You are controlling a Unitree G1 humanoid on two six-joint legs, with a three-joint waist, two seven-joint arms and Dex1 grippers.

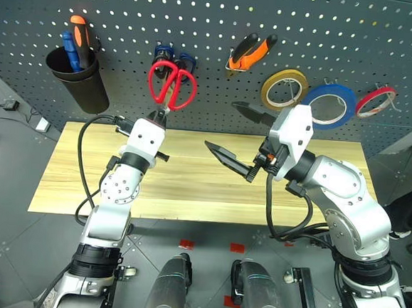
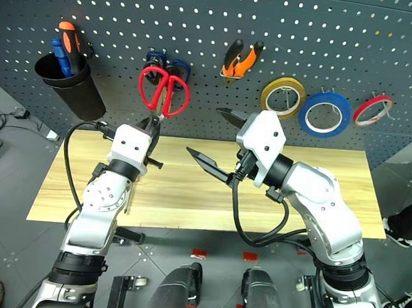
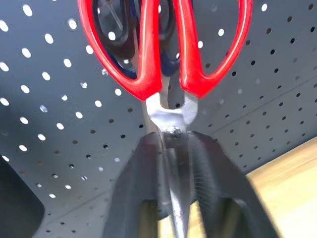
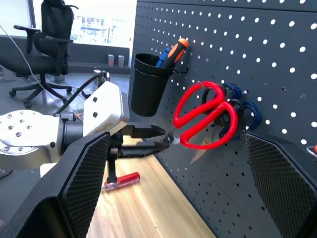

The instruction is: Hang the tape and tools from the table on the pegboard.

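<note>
Head views: red-handled scissors (image 1: 172, 84) hang handles-up against the pegboard (image 1: 217, 12); the left gripper (image 1: 157, 116) pinches their blades.

Left wrist view: fingers (image 3: 213, 163) flank the pivot, grip apparently loosening.

Right wrist view: right gripper (image 4: 173, 168) gapes empty.

Recommendation: confirm the hook bears the handle loop, then release.

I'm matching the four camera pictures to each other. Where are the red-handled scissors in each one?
Left eye: red-handled scissors upper left of centre, on the pegboard.
Right eye: upper left.
Left wrist: top centre.
Right wrist: centre.
Shared landmark: black cup beside them.
</note>
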